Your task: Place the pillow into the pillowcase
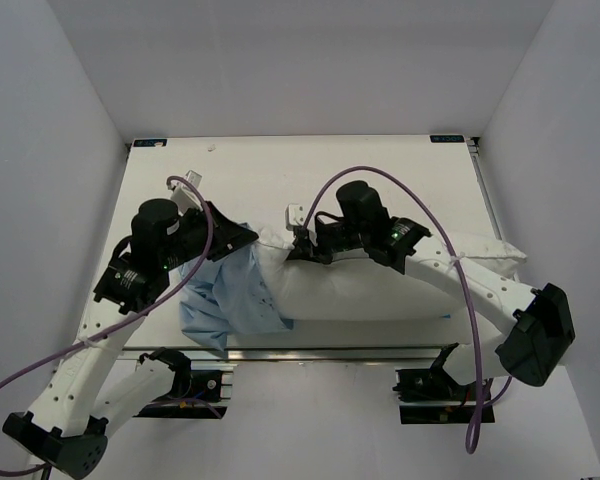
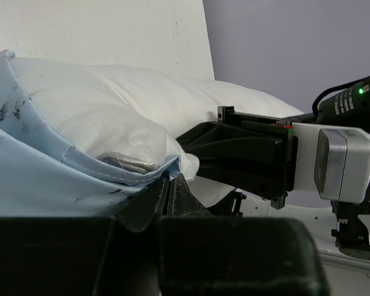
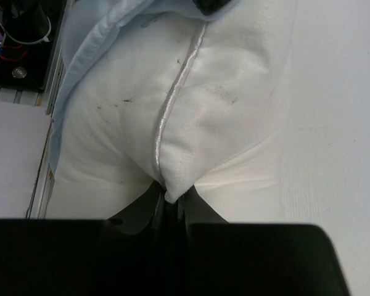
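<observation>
The white pillow [image 1: 380, 285] lies across the table's near middle, its left end inside the light-blue pillowcase [image 1: 215, 300]. My left gripper [image 1: 242, 238] is shut on the pillowcase's open hem; in the left wrist view the blue hem [image 2: 135, 176] runs into the closed fingers [image 2: 172, 191] with the pillow [image 2: 111, 117] bulging above. My right gripper [image 1: 298, 247] is shut on the pillow's far seamed edge; in the right wrist view a pinch of white fabric [image 3: 172, 191] sits between the fingers, the seam [image 3: 172, 105] runs away from them, and the pillowcase [image 3: 86, 55] covers the far end.
White walls enclose the table [image 1: 280, 170] on left, back and right. The table's front rail [image 1: 310, 352] with the arm bases lies just below the pillow. The right arm's wrist [image 2: 333, 160] fills the right of the left wrist view.
</observation>
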